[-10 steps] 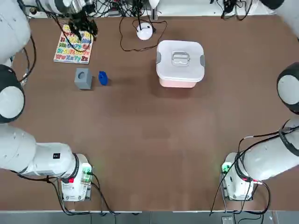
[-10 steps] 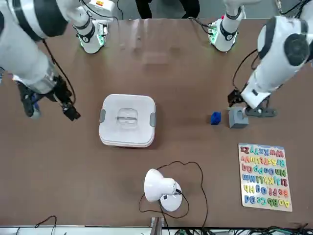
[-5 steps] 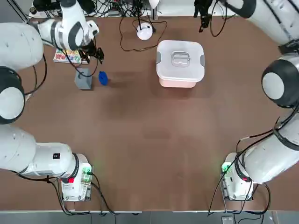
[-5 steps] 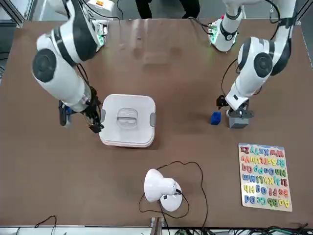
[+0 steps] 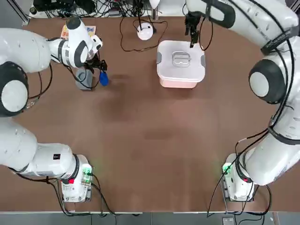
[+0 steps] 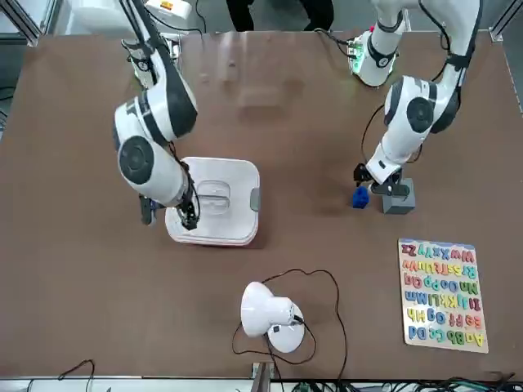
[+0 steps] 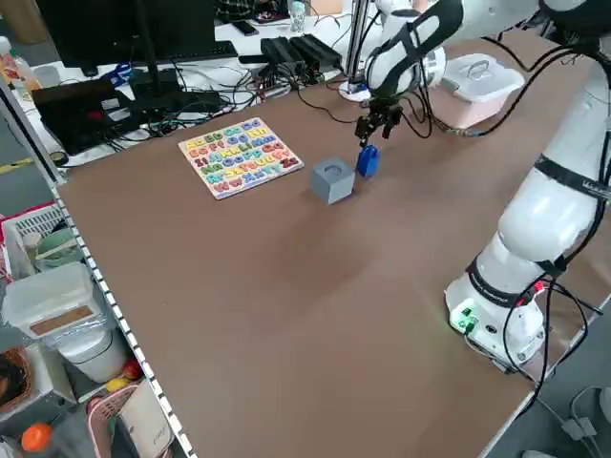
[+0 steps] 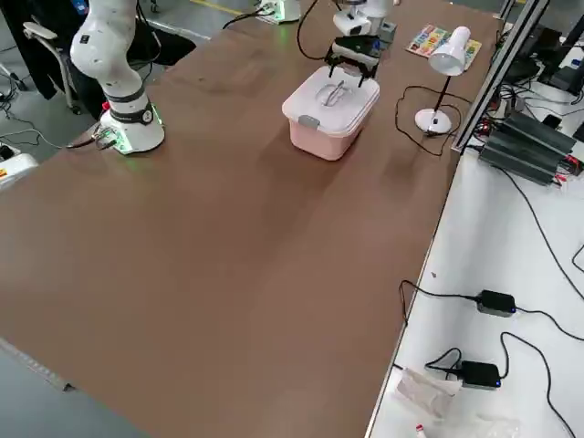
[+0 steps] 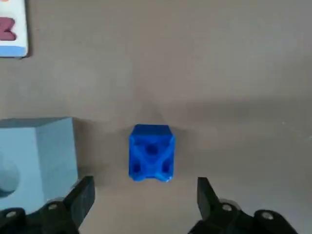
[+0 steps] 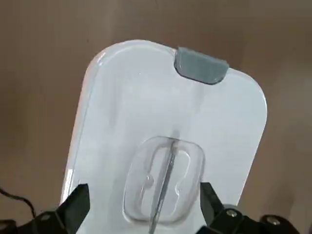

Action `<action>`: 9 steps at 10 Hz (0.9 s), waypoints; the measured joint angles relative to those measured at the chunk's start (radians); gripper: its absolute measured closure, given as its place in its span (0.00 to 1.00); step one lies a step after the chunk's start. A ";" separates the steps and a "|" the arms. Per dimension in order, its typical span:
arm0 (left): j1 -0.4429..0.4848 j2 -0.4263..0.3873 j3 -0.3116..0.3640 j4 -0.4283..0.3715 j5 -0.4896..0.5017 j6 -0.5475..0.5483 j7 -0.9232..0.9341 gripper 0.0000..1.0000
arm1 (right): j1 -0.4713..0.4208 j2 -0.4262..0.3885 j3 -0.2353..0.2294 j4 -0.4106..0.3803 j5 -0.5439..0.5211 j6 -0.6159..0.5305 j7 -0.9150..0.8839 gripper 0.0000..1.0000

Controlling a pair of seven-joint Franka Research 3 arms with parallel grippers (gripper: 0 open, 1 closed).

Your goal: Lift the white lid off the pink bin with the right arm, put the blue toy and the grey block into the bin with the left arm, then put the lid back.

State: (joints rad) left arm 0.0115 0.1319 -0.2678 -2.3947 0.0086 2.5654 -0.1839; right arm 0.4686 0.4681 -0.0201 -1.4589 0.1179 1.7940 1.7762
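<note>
Two black two-finger grippers are at work. The left gripper (image 9: 146, 187) hangs above the table on the robot's left of the bin, with its two fingers spread apart and nothing pinched. The right gripper (image 10: 145, 190) is over the bin's top, its two fingers also spread, one to each side of the handle, gripping nothing.

Under the right gripper is one square white plastic lid (image 5: 183, 71) with rounded corners, one recessed handle (image 10: 163, 180) in its middle and two grey clips (image 5: 203, 61) on opposite sides. It sits on the one pale pink translucent plastic bin (image 8: 315, 140).

Below the left gripper are two small things, both on the robot's left of the bin: one bright blue irregular toy (image 9: 151, 152), the nearer to the bin, and one light grey cube-shaped block (image 9: 53, 156) with one round hole, just beside the toy and farther from the bin. Both stand on the single brown table (image 5: 145, 140).

Farther out, one white board of coloured letters (image 6: 444, 294) lies to the robot's left of the bin, beyond the block. One white lamp (image 6: 265, 310) with a round base and a black cable stands on the bin's far side from the robot. Across the bin from the lamp, past the table's edge, one person's two dark-clothed legs (image 6: 306, 14) show
</note>
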 joint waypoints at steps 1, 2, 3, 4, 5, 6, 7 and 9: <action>0.000 0.033 0.000 0.000 0.000 0.039 0.000 0.07 | 0.009 0.004 0.000 -0.015 0.000 0.009 0.000 0.00; 0.000 0.067 -0.001 0.001 0.000 0.071 0.000 0.08 | 0.016 0.005 0.000 -0.042 0.000 0.024 0.000 0.00; 0.000 0.096 -0.001 0.001 0.004 0.086 0.000 0.11 | 0.020 0.005 0.000 -0.062 0.000 0.040 0.000 0.00; 0.000 0.115 -0.001 0.002 0.012 0.096 0.000 0.12 | 0.024 0.005 0.000 -0.073 0.000 0.055 0.000 0.00; 0.000 0.121 -0.001 0.004 0.015 0.099 0.000 0.21 | 0.025 0.005 0.000 -0.076 0.000 0.073 0.000 0.00; 0.000 0.121 0.000 0.006 0.016 0.099 0.000 0.22 | 0.025 0.005 -0.001 -0.077 0.000 0.092 0.000 0.00; 0.000 0.121 0.001 0.008 0.017 0.099 0.001 0.24 | 0.025 0.005 -0.001 -0.079 0.000 0.104 0.000 0.00; 0.000 0.121 0.001 0.010 0.018 0.099 0.001 0.31 | 0.025 0.005 -0.002 -0.086 0.000 0.115 0.000 0.00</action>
State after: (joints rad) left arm 0.0120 0.2532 -0.2673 -2.3844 0.0267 2.6644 -0.1830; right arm 0.4940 0.4728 -0.0218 -1.5451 0.1175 1.9089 1.7763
